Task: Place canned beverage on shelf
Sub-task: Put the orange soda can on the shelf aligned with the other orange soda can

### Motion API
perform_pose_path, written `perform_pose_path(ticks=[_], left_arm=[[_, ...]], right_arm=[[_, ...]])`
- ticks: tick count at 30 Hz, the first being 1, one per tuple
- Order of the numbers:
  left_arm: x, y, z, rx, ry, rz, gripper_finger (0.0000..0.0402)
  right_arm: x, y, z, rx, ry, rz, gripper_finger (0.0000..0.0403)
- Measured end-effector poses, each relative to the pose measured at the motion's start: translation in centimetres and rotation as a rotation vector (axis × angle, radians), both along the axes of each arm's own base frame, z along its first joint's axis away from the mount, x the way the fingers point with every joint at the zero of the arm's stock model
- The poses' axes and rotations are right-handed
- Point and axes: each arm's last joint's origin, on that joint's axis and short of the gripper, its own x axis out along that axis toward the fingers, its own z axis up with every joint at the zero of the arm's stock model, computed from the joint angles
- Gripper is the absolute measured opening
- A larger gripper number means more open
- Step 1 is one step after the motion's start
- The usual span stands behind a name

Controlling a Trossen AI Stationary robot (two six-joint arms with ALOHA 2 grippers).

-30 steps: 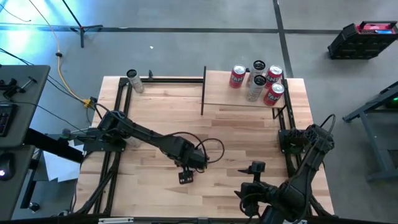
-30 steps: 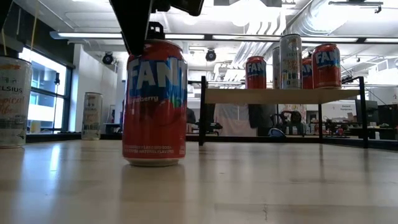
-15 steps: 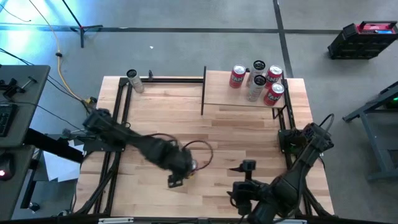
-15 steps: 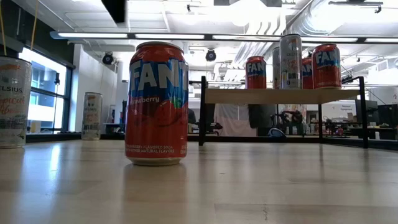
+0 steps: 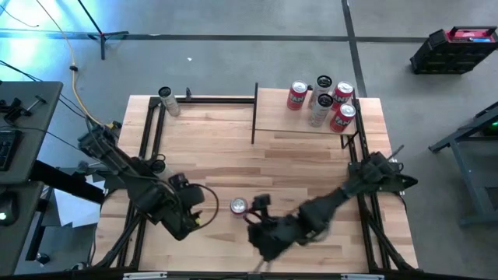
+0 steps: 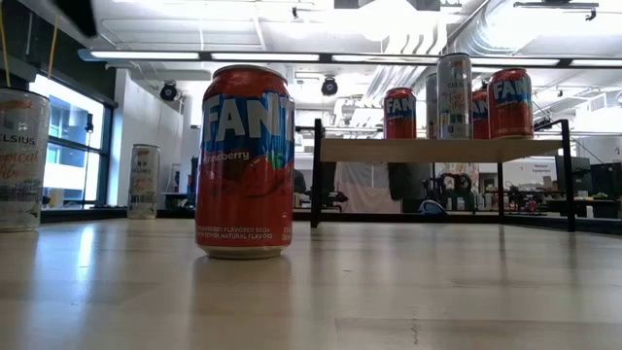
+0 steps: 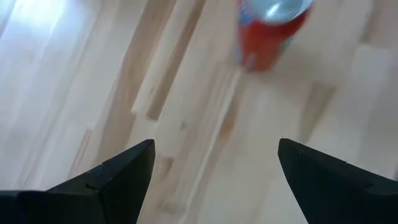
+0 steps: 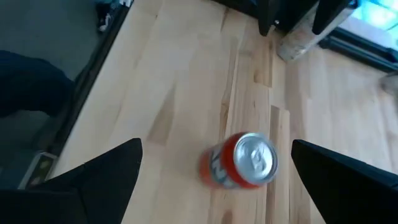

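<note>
A red soda can [image 5: 239,205] stands upright on its base on the planked tabletop, near the front middle; it also shows in the low view [image 6: 245,160]. My left gripper [image 5: 207,208] is open and empty just left of the can, which lies ahead of it in the left wrist view [image 7: 270,28]. My right gripper [image 5: 254,211] is open and empty just right of the can, above it, and the can shows ahead of its fingers [image 8: 241,160]. The shelf [image 5: 311,123] at the far right carries several cans.
A silver can [image 5: 167,99] stands at the table's far left corner. A pale can [image 6: 19,160] shows at the left of the low view. Black frame rails [image 5: 210,99] run along the far and side edges. Bare planks lie between the red can and the shelf.
My left gripper has risen off the red can and drawn back toward the table's left edge. The can has stayed upright about where it was. My right arm has swung from the near right corner leftward toward the can.
</note>
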Motion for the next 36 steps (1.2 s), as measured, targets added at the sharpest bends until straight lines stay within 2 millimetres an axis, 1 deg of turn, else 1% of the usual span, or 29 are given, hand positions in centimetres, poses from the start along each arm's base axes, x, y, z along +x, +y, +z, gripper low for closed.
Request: perform_pose_path(ticks=[3,8,12,15,18,22,25,31,36], left_arm=[[-1.1,0.4,-1.3,0.007,-0.03,0.001,0.0333],[-2.6,1.0,-2.7,0.025,-0.142,-0.041,0.0333],[-3.4,1.6,-3.7,0.043,-0.248,-0.058,0.0333],[-3.7,2.1,-4.7,0.1,-0.319,-0.06,0.0333],[-3.9,2.9,-5.6,0.203,-0.372,-0.011,0.0333],[-3.7,3.5,-6.0,0.206,-0.408,0.076,0.0333],[-3.4,3.8,-6.0,0.239,-0.386,0.052,0.0333],[-3.0,3.5,-6.4,0.257,-0.41,0.074,0.0333],[-2.6,2.8,-7.2,0.263,-0.404,0.066,0.0333]], right_arm=[[1.8,-2.0,-0.6,0.021,0.028,0.028,0.04],[4.6,-5.7,-1.2,0.113,0.058,0.097,0.04],[6.4,-8.1,-2.7,0.16,0.107,0.129,0.04],[7.1,-9.3,-4.2,0.154,0.172,0.117,0.04],[7.2,-9.8,-4.6,0.156,0.198,0.108,0.04],[7.1,-9.9,-5.0,0.157,0.224,0.099,0.04],[7.2,-10.0,-5.0,0.159,0.225,0.095,0.04],[7.5,-10.5,-6.0,0.174,0.26,0.043,0.04],[7.6,-10.2,-6.5,0.181,0.283,0.067,0.04]])
